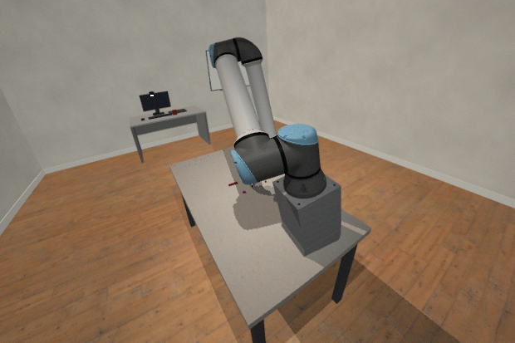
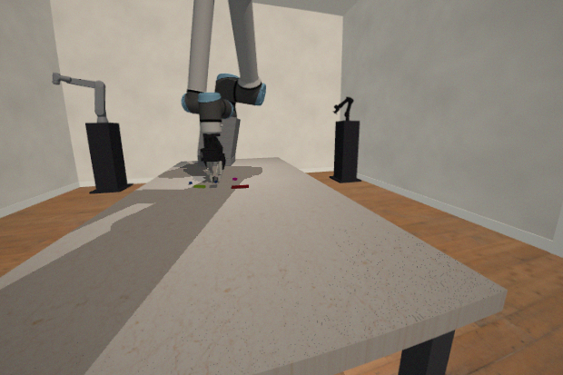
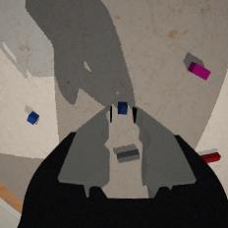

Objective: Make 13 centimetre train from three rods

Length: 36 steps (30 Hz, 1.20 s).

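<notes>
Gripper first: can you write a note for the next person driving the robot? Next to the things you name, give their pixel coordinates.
Gripper [image 2: 214,180] [image 3: 122,107]: slightly open, holding nothing; the near blue rod [image 3: 122,107] is between its tips, a gap each side.
Rods: lime [image 2: 199,186] and grey [image 2: 213,186] [image 3: 128,154] lie between the far blue [image 2: 190,182] [image 3: 32,118] and red [image 1: 232,183] [image 2: 240,186] [image 3: 211,157]; magenta [image 1: 244,192] [image 2: 234,179] [image 3: 199,71] sits apart.
Done: no train yet.
Left: join red, lime and one blue; keep the others away.

The rod [image 1: 232,183] [image 2: 240,187] [image 3: 211,157] is red — the table [image 1: 224,247] [image 2: 291,261] pale grey-beige, speckled dark in places.
</notes>
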Tool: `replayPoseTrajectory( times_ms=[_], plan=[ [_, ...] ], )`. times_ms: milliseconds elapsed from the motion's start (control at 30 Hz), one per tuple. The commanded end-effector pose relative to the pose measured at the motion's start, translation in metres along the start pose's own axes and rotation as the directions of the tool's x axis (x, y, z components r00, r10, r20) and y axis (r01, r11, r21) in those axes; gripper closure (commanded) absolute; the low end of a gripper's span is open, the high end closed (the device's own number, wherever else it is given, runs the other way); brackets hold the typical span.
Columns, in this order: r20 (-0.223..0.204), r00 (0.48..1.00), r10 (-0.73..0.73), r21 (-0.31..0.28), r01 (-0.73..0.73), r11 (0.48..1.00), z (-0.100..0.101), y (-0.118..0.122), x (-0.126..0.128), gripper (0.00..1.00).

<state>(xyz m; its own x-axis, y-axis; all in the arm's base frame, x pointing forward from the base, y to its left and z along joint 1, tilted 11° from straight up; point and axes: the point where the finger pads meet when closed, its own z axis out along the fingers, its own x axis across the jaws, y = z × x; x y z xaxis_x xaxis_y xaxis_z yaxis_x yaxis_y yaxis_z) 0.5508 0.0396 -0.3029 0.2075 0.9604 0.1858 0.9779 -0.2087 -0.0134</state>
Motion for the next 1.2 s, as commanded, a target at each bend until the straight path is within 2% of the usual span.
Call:
replayPoseTrajectory(
  times_ms=[0,400,900,1167],
  plan=[
    [0.000,1.000,0.000,-0.001,0.000,1.000,0.000,0.000,0.000,0.86],
    [0.000,1.000,0.000,-0.001,0.000,1.000,-0.008,0.000,0.000,0.86],
    [0.000,1.000,0.000,-0.001,0.000,1.000,-0.080,0.000,0.000,0.86],
    [0.000,1.000,0.000,-0.001,0.000,1.000,-0.090,0.000,0.000,0.86]
  ],
)
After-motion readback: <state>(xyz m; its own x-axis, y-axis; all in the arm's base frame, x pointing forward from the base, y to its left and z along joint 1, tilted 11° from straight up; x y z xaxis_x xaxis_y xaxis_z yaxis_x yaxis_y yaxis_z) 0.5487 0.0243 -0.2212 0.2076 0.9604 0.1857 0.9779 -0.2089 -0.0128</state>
